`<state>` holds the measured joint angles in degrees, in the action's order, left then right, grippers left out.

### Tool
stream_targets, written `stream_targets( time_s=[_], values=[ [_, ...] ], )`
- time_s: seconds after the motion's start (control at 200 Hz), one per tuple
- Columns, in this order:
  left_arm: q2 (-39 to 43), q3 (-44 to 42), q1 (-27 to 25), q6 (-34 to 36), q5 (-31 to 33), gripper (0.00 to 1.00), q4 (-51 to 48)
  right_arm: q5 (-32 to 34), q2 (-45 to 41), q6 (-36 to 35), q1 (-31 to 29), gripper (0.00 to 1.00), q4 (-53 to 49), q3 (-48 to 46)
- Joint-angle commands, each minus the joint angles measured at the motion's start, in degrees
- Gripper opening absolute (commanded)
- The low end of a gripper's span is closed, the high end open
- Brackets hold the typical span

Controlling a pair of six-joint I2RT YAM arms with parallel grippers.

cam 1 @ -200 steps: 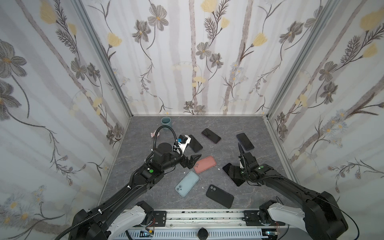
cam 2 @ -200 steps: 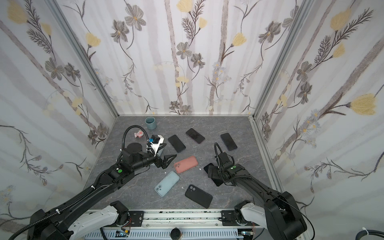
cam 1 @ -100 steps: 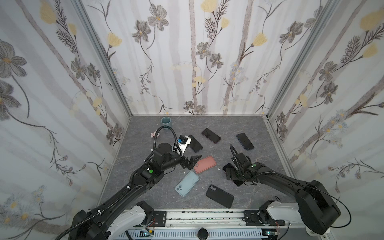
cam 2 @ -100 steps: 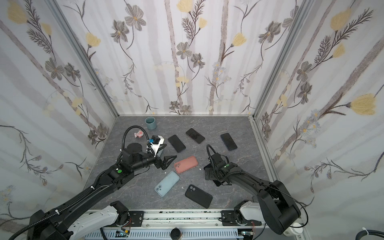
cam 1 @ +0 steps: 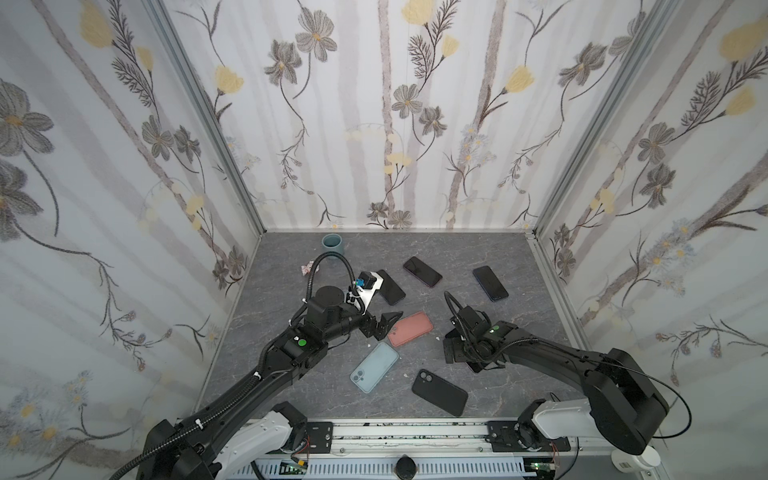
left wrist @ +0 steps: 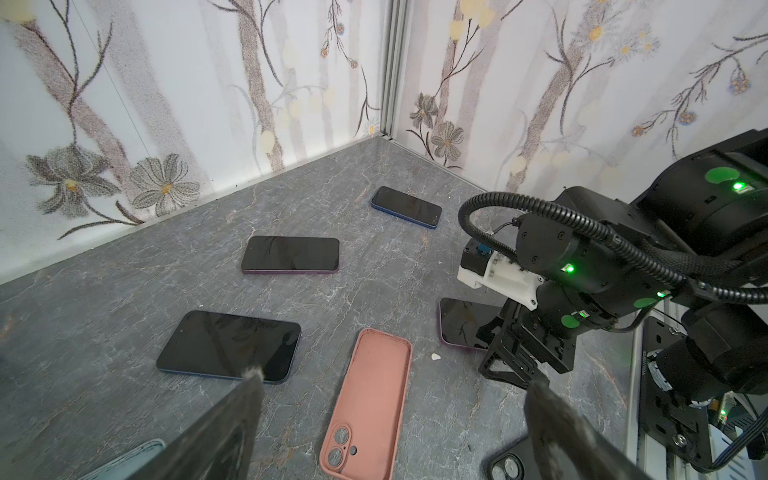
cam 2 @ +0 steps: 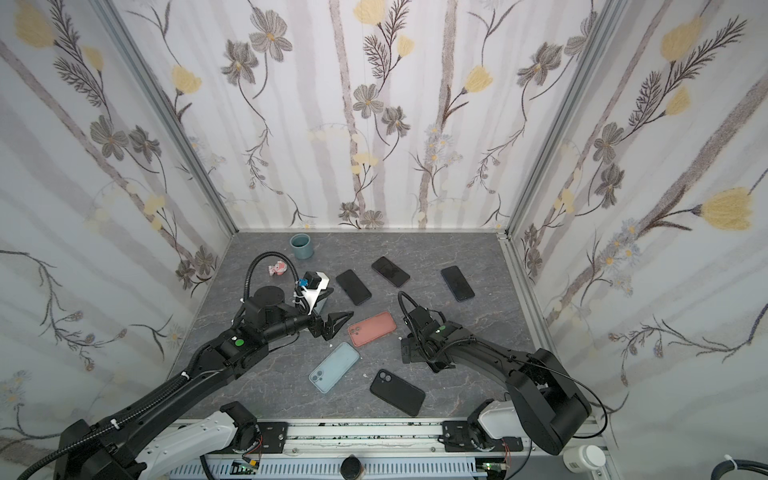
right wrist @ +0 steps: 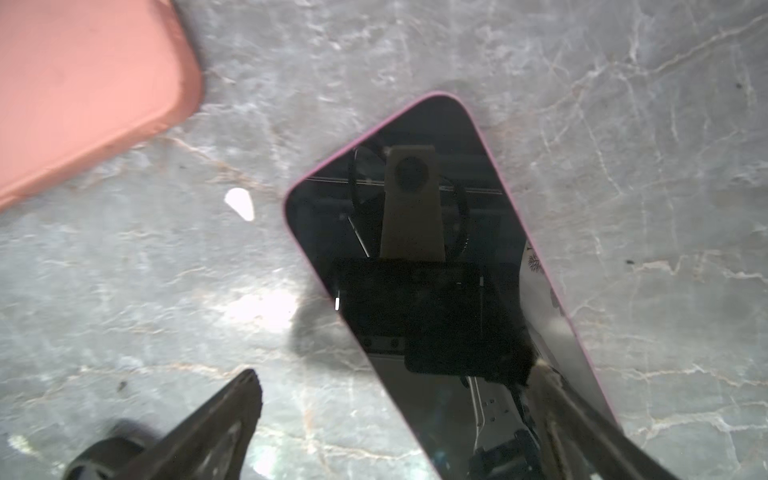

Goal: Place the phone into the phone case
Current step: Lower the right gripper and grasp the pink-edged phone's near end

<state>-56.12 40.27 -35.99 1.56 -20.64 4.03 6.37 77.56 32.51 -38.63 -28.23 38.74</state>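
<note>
Phone, pink-rimmed and screen up, lies flat on the table, just beside the pink case yet apart from it. The right gripper hangs low over the phone, jaws spread wide and empty, one finger above the glass, the other over bare table; likely it is lining up a grasp. The left gripper, also wide and empty, stays still, high above the table. The case lies hollow side up. The phone's long axis slants askew to the case's, one short end facing it. A white crumb lies between them.
</note>
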Motion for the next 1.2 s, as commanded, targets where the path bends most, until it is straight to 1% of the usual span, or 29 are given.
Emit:
stream_targets(
  time_s=[0.0,0.11,0.29,0.405,0.764,1.034,1.194],
  values=[
    [0.31,-0.02,0.04,0.89,0.53,0.99,0.10,3.18,-0.30,1.07,-0.06,1.00,-2.36,1.09],
    [0.47,-0.04,0.04,1.14,0.85,0.99,-0.08,5.14,0.84,1.28,0.03,0.99,-3.76,2.45],
    [0.40,-0.07,0.04,1.48,1.04,0.99,-0.24,6.53,2.92,1.30,0.23,1.00,-4.31,3.23],
    [0.24,-0.24,0.03,1.79,1.22,0.99,-0.32,4.67,3.69,1.15,1.10,1.00,-3.86,2.62],
    [0.21,-0.19,0.04,2.03,1.14,0.99,-0.52,3.33,2.27,1.13,3.46,1.00,-3.09,-0.21],
    [0.18,-0.11,-0.05,2.25,1.20,0.99,-0.71,-1.48,1.68,0.70,3.59,1.00,-2.79,-0.40],
    [0.38,-0.04,-0.01,2.52,1.22,1.00,-0.96,-3.79,0.76,0.70,1.66,0.93,-2.73,-0.01]
  ],
)
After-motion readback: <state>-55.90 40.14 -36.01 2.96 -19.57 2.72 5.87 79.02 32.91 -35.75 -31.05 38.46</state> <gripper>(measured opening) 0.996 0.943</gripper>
